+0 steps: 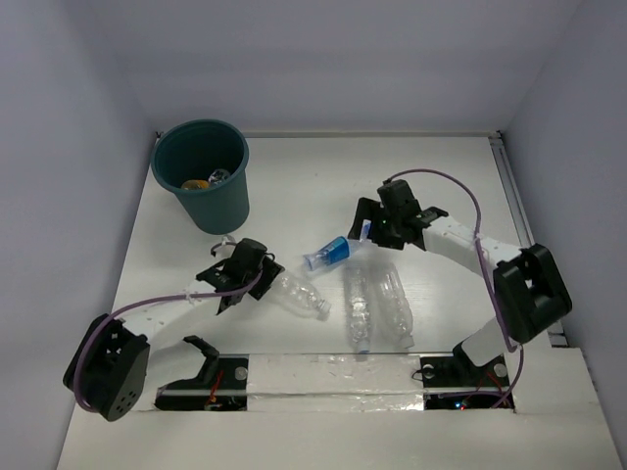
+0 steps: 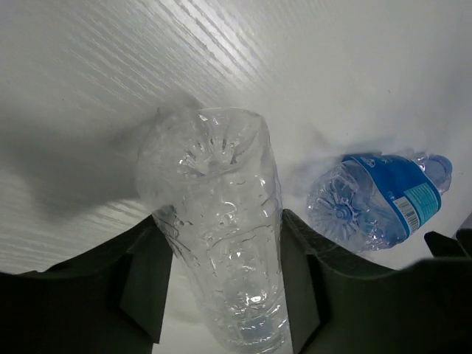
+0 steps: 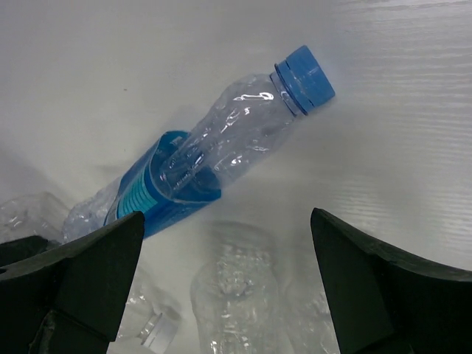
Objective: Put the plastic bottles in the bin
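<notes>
Where the left gripper (image 2: 221,221) meets the table, we see its dark fingers (image 2: 140,280) pressed against both sides of a crumpled clear bottle (image 2: 221,169), thin ribbed plastic with a dimpled base. It lies on the table near the foot of the bin (image 1: 220,211).

The right gripper (image 3: 227,217) hangs with its jaws spread wide and holds nothing. Under it lies a blue-labelled bottle (image 3: 184,173), its clear neck creased, its ridged cap blue. Two more clear bottles (image 1: 358,308) (image 1: 394,305) lie side by side just nearer the arm bases.

The bin is a round, dark teal plastic bucket, tapered and wider at the rim, standing at the far left. Two small objects (image 1: 206,180) rest inside; one shows yellow, and we cannot tell more.

The table (image 1: 441,166) is white with fine parallel grain. Pale, smooth grey walls (image 1: 343,59) close it in.
</notes>
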Tool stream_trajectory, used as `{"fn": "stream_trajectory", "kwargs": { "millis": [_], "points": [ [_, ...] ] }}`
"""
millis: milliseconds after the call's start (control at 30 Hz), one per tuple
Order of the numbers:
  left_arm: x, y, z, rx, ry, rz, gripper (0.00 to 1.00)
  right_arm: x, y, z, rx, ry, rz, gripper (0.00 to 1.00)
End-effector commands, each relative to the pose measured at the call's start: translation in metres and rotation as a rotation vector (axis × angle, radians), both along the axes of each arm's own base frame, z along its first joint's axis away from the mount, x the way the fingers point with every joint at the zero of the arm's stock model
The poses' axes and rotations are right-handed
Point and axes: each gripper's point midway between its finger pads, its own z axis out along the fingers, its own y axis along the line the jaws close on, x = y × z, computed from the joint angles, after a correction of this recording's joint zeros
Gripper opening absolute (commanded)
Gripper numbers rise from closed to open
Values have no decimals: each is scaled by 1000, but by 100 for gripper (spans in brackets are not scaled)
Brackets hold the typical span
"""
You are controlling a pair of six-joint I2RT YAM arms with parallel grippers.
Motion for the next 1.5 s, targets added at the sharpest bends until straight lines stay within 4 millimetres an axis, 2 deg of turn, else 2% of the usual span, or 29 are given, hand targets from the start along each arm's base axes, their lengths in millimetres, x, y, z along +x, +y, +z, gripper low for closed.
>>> {"fn": "stream_trajectory", "kwargs": {
  "millis": [0, 33, 100, 133, 200, 233, 333, 367, 400, 433, 500, 533, 567, 600, 633, 667, 700, 733, 767, 833, 867, 900, 967, 1000, 1033, 1167, 1300, 1433, 1467],
  "points": [
    [-1, 16, 8, 86, -50, -10, 41, 30, 15, 17, 75, -47, -64, 100],
    [0, 18, 9, 96, -61, -14, 36, 32, 17, 6, 64, -18, -68, 100],
    [-1, 21, 14, 116, -78, -31, 28, 40, 21, 5, 73, -12, -87, 100],
    [-1, 22, 16, 126, -86, -35, 27, 43, 19, -7, 60, 21, -100, 99],
    [1, 24, 29, 152, -113, -62, 27, 50, 22, -9, 60, 32, -118, 98],
    [3, 26, 35, 171, -131, -66, 27, 51, 22, -16, 49, 50, -124, 92],
    [15, 30, 75, 222, -220, -91, 27, 62, 27, -11, 55, 48, -135, 84],
    [24, 28, 102, 214, -277, -87, 27, 67, 25, -19, 43, 67, -146, 83],
    [25, 30, 116, 243, -306, -110, 27, 70, 27, -18, 43, 73, -150, 80],
    [34, 28, 148, 238, -372, -102, 27, 74, 29, -20, 41, 80, -151, 74],
    [39, 29, 176, 264, -416, -115, 27, 80, 28, -23, 43, 90, -167, 65],
    [42, 31, 189, 296, -444, -131, 27, 82, 28, -23, 39, 93, -169, 56],
    [47, 30, 224, 284, -509, -122, 27, 83, 29, -23, 38, 94, -169, 52],
    [50, 30, 238, 298, -531, -125, 27, 84, 29, -27, 32, 101, -168, 48],
    [54, 33, 253, 332, -562, -132, 27, 85, 30, -24, 33, 98, -166, 37],
    [59, 35, 287, 336, -621, -108, 27, 88, 27, -24, 33, 98, -174, 29],
    [64, 38, 304, 345, -651, -100, 27, 89, 27, -24, 32, 97, -173, 29],
    [67, 41, 321, 363, -680, -85, 27, 89, 27, -23, 31, 95, -171, 24],
    [70, 50, 356, 383, -745, -58, 27, 94, 25, -19, 20, 77, -183, 21],
    [85, 64, 382, 443, -777, 0, 27, 98, 24, -14, 15, 62, -190, 8],
    [86, 73, 411, 448, -829, 44, 27, 100, 25, -11, 20, 55, -189, 6],
    [95, 78, 417, 496, -831, 52, 27, 102, 27, -6, 31, 46, -191, 4],
    [104, 105, 444, 532, -870, 141, 27, 106, 28, 5, 49, 17, -194, 0],
    [114, 112, 445, 563, -862, 154, 27, 108, 30, 12, 60, 4, -194, 0],
    [119, 130, 449, 590, -854, 203, 27, 110, 31, 16, 70, -5, -195, 0],
    [133, 164, 454, 688, -831, 289, 27, 118, 33, 56, 154, -97, -209, 0],
    [150, 180, 445, 788, -777, 316, 27, 125, 39, 116, 246, -204, -205, 0],
    [161, 195, 431, 890, -730, 351, 27, 129, 41, 193, 346, -336, -203, 0],
    [165, 195, 420, 919, -705, 330, 29, 131, 43, 218, 380, -380, -202, 0]
  ]
}}
